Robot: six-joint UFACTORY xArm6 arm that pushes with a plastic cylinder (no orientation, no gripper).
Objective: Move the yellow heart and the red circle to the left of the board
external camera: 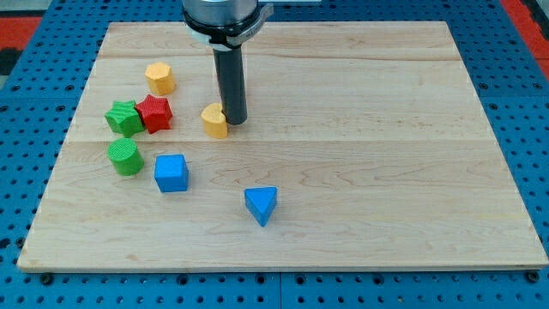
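The yellow heart (214,121) lies left of the board's centre. My tip (234,121) rests right against the heart's right side. No red circle shows; the only red block is a red star (155,112), further left, touching a green star (123,118). The rod rises from the tip to the arm's grey end at the view's top.
A yellow hexagon (160,78) sits up and left of the heart. A green cylinder (125,158) and a blue cube (171,172) lie below the stars. A blue triangle (261,205) lies lower, near the middle. The wooden board (386,154) sits on a blue pegboard.
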